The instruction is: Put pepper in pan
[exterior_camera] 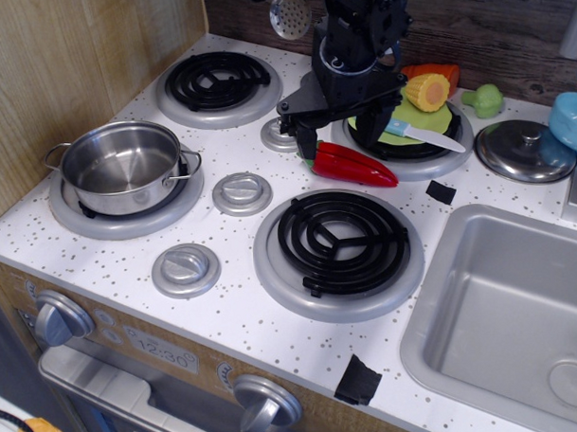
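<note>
Far left, the pan [123, 169] sits empty on the front-left burner [127, 210], two loop handles out to the sides, well apart from me. Moving right past the round knobs [241, 192], the pepper [352, 164] lies flat on the speckled countertop [225, 303], just behind the front-middle coil burner [340, 241], green stem end toward me, point aimed right. My gripper [311, 139] hangs right over the stem end w/ fingers pointing down; can't tell if I'm spread or closed from this angle, and I don't seem to hold anything. To grab well, I'd judge: center over the thick part of the body, straddle it across its width, drop low enough to pinch below the glossy curve so it won't squirt out. Right of me: corn piece [427, 91], green veg [485, 99], steel lid [525, 150], then sink [500, 313]. Leave those alone.
</note>
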{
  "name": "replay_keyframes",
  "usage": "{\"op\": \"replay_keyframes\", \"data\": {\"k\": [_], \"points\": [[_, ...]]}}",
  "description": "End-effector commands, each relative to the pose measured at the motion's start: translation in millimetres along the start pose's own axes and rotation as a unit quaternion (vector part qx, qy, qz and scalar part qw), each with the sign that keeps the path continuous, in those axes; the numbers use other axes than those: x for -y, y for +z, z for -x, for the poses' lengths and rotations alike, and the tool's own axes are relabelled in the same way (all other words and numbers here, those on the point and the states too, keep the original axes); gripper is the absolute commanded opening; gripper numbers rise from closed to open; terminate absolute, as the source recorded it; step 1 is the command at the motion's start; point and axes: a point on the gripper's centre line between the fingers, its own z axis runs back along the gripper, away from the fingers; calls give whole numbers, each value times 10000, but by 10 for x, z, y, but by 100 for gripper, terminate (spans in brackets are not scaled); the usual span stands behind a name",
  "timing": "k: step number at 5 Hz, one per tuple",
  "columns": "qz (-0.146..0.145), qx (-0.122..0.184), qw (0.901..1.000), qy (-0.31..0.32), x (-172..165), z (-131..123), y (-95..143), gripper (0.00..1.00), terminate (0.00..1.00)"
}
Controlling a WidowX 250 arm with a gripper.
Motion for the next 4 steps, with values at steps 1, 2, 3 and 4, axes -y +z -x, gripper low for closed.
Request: {"op": "replay_keyframes", "data": {"k": [1, 2, 3, 4], "points": [[210, 176, 9992, 296, 118, -113, -53, 100, 0], [181, -76, 9990, 407, 98, -72, -172, 100, 0], [228, -153, 9988, 396, 91, -51, -262, 100, 0], [-13, -111, 9996, 245, 97, 8, -320, 0, 0]]}}
